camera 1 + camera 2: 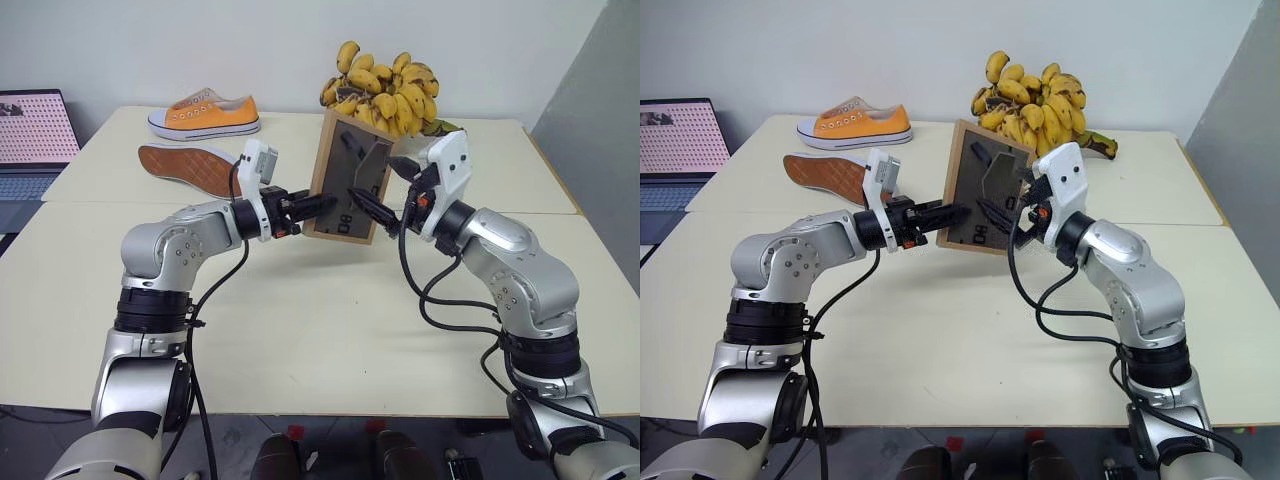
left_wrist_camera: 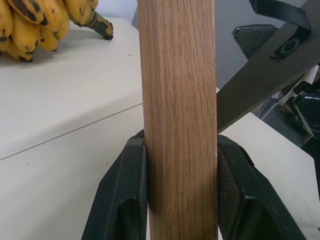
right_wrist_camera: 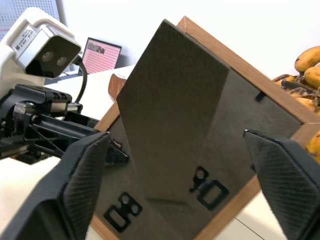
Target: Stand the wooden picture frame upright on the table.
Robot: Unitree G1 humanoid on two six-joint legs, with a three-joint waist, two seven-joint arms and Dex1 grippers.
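My left gripper (image 1: 322,204) pinches the picture frame (image 1: 350,178) at its nine o'clock edge; my right gripper (image 3: 182,187) hangs spread. Best lower it level, stand (image 3: 165,115) out, onto the table (image 1: 330,330).

Even, bright indoor light. Soft shadows fall on the pale cream matte tabletop (image 1: 320,330). Right wrist view: the near black ribbed fingertips (image 3: 80,185) blur.

Bananas (image 1: 388,88): large ripe bunch, far side of worktop. Orange sneaker (image 1: 205,114): upright, far left. Second shoe (image 1: 190,166): just in front of it, tan sole showing. Laptop (image 1: 30,150): open, off worktop's left edge.
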